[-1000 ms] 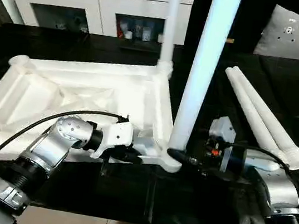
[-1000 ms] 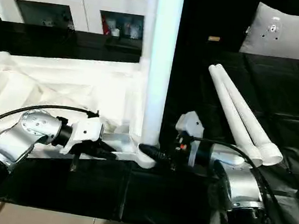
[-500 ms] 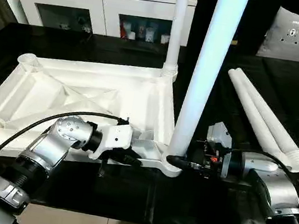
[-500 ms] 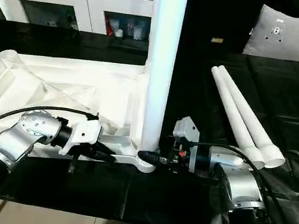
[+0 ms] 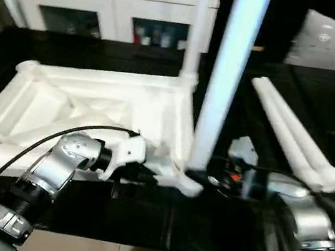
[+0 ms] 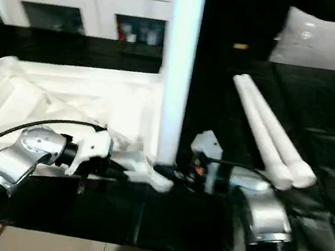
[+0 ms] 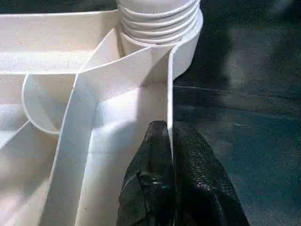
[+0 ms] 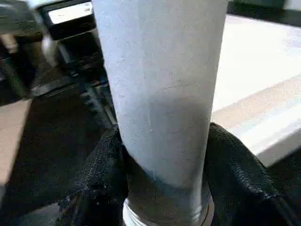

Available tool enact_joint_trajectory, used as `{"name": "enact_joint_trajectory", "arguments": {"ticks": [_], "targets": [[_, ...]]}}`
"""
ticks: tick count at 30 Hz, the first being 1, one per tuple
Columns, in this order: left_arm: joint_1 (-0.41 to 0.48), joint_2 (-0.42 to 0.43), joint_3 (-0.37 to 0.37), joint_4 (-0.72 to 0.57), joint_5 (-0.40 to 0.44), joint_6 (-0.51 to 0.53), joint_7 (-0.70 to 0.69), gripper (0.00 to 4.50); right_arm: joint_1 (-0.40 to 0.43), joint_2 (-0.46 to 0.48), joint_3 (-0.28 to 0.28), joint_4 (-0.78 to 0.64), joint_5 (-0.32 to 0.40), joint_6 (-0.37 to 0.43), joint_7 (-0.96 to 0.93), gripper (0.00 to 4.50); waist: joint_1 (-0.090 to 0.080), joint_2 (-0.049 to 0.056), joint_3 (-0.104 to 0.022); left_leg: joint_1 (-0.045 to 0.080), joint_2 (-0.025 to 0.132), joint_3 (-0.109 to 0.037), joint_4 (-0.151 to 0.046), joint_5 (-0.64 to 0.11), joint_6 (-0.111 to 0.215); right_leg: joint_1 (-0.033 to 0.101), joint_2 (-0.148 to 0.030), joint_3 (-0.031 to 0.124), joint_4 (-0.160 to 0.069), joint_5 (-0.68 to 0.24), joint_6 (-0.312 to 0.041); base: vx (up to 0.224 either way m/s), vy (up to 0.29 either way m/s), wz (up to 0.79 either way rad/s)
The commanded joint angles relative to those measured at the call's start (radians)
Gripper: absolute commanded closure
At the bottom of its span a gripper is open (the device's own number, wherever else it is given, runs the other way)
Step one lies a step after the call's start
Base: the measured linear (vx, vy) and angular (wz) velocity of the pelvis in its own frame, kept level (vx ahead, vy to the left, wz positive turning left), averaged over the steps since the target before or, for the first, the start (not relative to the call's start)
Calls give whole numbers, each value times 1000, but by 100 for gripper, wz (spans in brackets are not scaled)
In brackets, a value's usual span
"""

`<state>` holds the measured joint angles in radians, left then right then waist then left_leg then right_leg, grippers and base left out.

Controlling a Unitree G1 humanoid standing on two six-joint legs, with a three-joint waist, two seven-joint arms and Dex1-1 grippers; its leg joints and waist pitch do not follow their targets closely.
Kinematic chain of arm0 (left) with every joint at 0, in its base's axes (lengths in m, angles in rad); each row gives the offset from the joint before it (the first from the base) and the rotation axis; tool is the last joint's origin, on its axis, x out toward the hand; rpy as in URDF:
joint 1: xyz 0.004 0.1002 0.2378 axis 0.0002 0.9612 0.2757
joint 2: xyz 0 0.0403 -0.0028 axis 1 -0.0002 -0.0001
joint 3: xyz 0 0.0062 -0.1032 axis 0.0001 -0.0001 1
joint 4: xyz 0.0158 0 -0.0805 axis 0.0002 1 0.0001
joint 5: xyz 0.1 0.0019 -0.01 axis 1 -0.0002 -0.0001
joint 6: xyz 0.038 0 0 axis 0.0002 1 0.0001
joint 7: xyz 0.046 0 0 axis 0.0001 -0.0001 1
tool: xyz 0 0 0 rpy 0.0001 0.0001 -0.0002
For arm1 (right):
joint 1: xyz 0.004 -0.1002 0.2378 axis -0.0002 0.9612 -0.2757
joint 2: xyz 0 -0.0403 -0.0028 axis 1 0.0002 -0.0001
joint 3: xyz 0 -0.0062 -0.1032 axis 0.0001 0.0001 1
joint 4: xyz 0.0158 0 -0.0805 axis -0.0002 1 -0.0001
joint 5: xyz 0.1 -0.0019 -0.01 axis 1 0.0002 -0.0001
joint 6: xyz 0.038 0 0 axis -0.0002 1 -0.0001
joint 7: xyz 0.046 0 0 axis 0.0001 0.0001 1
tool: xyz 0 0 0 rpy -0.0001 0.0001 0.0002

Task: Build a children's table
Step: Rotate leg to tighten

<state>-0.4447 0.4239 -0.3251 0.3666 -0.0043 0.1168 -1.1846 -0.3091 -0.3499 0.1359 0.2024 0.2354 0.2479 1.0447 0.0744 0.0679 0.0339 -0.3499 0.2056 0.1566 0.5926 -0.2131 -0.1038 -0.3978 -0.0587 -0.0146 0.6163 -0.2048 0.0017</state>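
L gripper [image 7: 170, 141] pinched on tabletop [image 5: 94, 108] rim, near corner. R gripper [image 8: 164, 155] clamped round upright white leg [image 5: 225, 77] at near-right socket. Second leg [image 5: 196, 29] upright, far corner. Tabletop ribbed side up on black surface [image 5: 141, 216]. Two spare legs [image 5: 292, 135] flat to right.

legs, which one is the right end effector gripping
The near upright leg, standing in the tabletop's near corner socket. The far upright leg and two lying legs are untouched.

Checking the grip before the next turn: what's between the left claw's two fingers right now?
In the left wrist view, the thin side wall of the upturned tabletop runs between the left claw fingers, which pinch it near the corner socket.
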Motion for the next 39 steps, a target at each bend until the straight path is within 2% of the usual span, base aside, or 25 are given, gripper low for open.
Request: {"name": "enact_joint_trajectory", "arguments": {"ticks": [1, 2, 3, 4, 7, 8, 9, 12, 14, 15, 16, 17, 19, 20, 21, 22, 23, 25, 28, 29, 31, 32, 35, 39], "targets": [[-3, -85, -37, -51, -12, 59, 76, 450, 3, 75, 56, 22, -32, 45, -105, 254, -8, -13, -40, -2, 7, 8, -77, -196, 6, 43, -54, 25, -87, -299, -181, 0, 0, 0], [-8, -120, -31, -55, -9, 89, 125, 450, -9, 114, 44, 42, -43, 56, -173, 254, -11, -11, -40, -2, 6, 7, -79, -202, 2, 44, -54, 25, -89, -316, -175, 0, 0, 0], [-12, -141, -27, -57, -8, 107, 155, 450, -16, 137, 38, 53, -50, 63, -214, 255, -20, -15, -39, -5, 5, 5, -80, -208, -4, 44, -53, 24, -91, -329, -168, 0, 0, 0], [-17, -169, -23, -57, -2, 124, 195, 450, -29, 168, 28, 72, -57, 75, -268, 255, -23, -10, -39, -4, 5, 5, -81, -212, -8, 43, -53, 24, -91, -333, -166, 0, 0, 0], [-33, -247, -15, -55, 23, 184, 298, 450, -74, 254, -8, 141, -90, 88, -450, 255, -40, -14, -40, -9, 0, 2, -81, -219, -12, 44, -52, 22, -95, -356, -156, 0, 0, 0], [-50, -296, -14, -31, 53, 203, 372, 450, -102, 297, -24, 189, -110, 85, -546, 255, -43, -20, -40, -11, -1, 3, -80, -214, -9, 44, -52, 23, -97, -361, -149, 0, 0, 0], [-60, -318, -16, -12, 68, 202, 407, 450, -116, 310, -25, 214, -128, 76, -587, 255, -47, -18, -40, -9, -1, 3, -79, -210, -10, 40, -51, 22, -100, -365, -148, 0, 0, 0], [-81, -352, -14, 22, 89, 204, 468, 450, -138, 325, -33, 251, -148, 75, -638, 255, -42, -20, -42, -8, -3, 5, -75, -199, 3, 39, -51, 25, -103, -345, -145, 0, 0, 0], [-91, -353, -23, 31, 102, 199, 476, 450, -142, 336, -70, 253, -116, 55, -635, 255, -37, -15, -45, -10, -2, 6, -74, -189, 12, 40, -51, 26, -99, -301, -151, 0, 0, 0], [-95, -353, -25, 34, 107, 197, 478, 450, -144, 340, -84, 252, -106, 46, -636, 220, -37, -15, -45, -10, -2, 6, -74, -189, 12, 40, -51, 26, -99, -301, -151, 0, 0, 0], [-100, -347, -22, 43, 114, 195, 478, 450, -139, 339, -102, 240, -91, 23, -619, 185, -35, -10, -47, -12, 1, 4, -75, -173, 15, 43, -50, 25, -92, -237, -167, 0, 0, 0], [-101, -343, -20, 46, 115, 194, 477, 450, -136, 337, -104, 234, -89, 17, -610, 185, -35, -11, -49, -13, 1, 4, -74, -162, 18, 46, -50, 24, -90, -197, -176, 0, 0, 0], [-101, -319, -18, 56, 128, 186, 470, 450, -118, 321, -99, 209, -96, -21, -570, 176, -36, -4, -50, -14, 2, 4, -73, -150, 23, 47, -49, 22, -85, -138, -194, 0, 0, 0], [-99, -310, -15, 63, 133, 178, 466, 450, -109, 311, -98, 200, -95, -37, -555, 150, -36, -2, -52, -14, 2, 4, -71, -146, 24, 49, -49, 22, -83, -110, -201, 0, 0, 0], [-99, -310, -15, 63, 133, 178, 466, 450, -109, 311, -98, 200, -95, -37, -555, 150, -36, -2, -52, -14, 2, 4, -71, -146, 24, 49, -49, 22, -83, -110, -201, 0, 0, 0], [-98, -295, -14, 77, 138, 156, 453, 450, -98, 291, -96, 185, -86, -61, -524, 142, -35, -4, -54, -14, 2, 4, -69, -130, 31, 53, -49, 21, -79, -60, -215, 0, 0, 0], [-98, -285, -15, 86, 141, 144, 444, 450, -91, 278, -96, 175, -81, -67, -506, 142, -35, -3, -53, -14, 2, 6, -68, -132, 37, 53, -49, 21, -79, -47, -221, 0, 0, 0], [-94, -259, -23, 104, 143, 97, 417, 450, -75, 242, -89, 152, -77, -73, -446, 106, -33, -1, -50, -13, 1, 6, -70, -156, 40, 52, -49, 20, -85, -82, -220, 0, 0, 0], [-86, -224, -27, 116, 136, 61, 370, 450, -58, 181, -81, 132, -78, -89, -373, 86, -27, -2, -49, -13, 3, 6, -71, -169, 43, 55, -51, 22, -87, -129, -208, 0, 0, 0], [-83, -213, -27, 115, 132, 58, 353, 450, -56, 163, -86, 128, -72, -93, -349, 74, -27, 2, -48, -15, 3, 6, -72, -168, 40, 53, -53, 22, -86, -140, -209, 0, 0, 0], [-75, -176, -29, 114, 118, 25, 290, 450, -53, 108, -102, 119, -50, -100, -273, 54, -27, 1, -49, -13, 4, 5, -72, -172, 41, 53, -52, 21, -87, -147, -212, 0, 0, 0], [-75, -176, -29, 114, 118, 25, 290, 450, -53, 108, -102, 119, -50, -100, -273, 48, -27, 1, -49, -13, 4, 5, -72, -172, 41, 53, -52, 21, -87, -147, -212, 0, 0, 0], [-67, -137, -36, 109, 104, -13, 223, 450, -55, 55, -109, 109, -32, -90, -199, 18, -27, 1, -52, -15, 6, 6, -68, -134, 54, 54, -51, 21, -79, -66, -233, 0, 0, 0], [-56, -68, -63, 110, 89, -104, 91, 450, -67, -30, -83, 110, -35, -99, -90, 4, -20, -3, -52, -14, 6, 8, -66, -127, 66, 54, -51, 20, -77, -52, -245, 0, 0, 0]]}}
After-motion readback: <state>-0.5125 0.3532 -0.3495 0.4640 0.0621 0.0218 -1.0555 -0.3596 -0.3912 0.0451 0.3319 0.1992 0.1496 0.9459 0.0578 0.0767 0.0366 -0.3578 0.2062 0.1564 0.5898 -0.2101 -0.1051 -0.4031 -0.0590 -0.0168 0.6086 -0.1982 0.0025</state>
